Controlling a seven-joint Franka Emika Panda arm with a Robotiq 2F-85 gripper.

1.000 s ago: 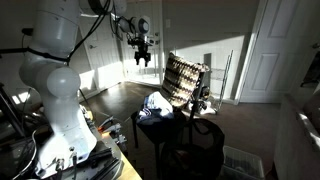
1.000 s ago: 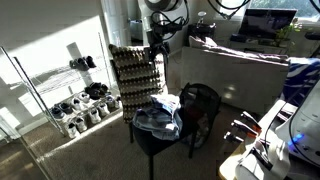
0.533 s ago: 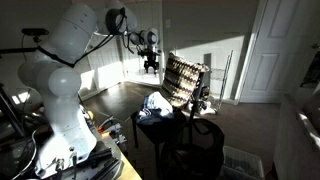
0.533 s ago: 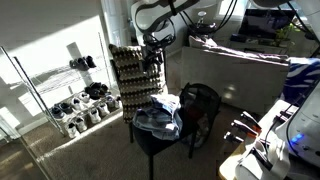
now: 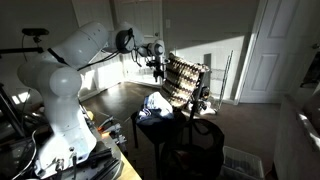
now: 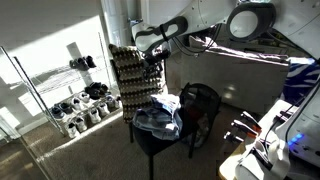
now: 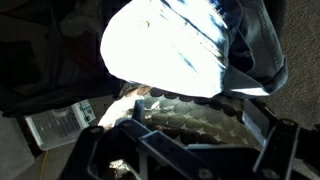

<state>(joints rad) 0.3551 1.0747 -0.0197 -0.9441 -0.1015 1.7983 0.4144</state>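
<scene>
A dark chair with a checker-patterned backrest [image 5: 185,82] stands in the middle of the room; the backrest also shows in an exterior view [image 6: 135,72]. A pile of white and blue-grey clothes [image 5: 155,105] lies on its seat [image 6: 158,115]. My gripper [image 5: 160,68] hangs just above and beside the top of the backrest [image 6: 152,62]. In the wrist view the gripper [image 7: 190,150] is open and empty, its dark fingers [image 7: 100,150] spread either side of the patterned backrest [image 7: 190,110]. The clothes [image 7: 180,40] lie beyond it.
A wire shoe rack [image 6: 80,95] stands by the sunlit wall. A black mesh laundry hamper stands next to the clothes. A sofa [image 6: 240,65] is behind. A white door [image 5: 275,50] is at the back. The robot's table [image 5: 110,165] is near.
The arm has swung lower and toward the chair, bringing the gripper from high in the room down to the top of the backrest.
</scene>
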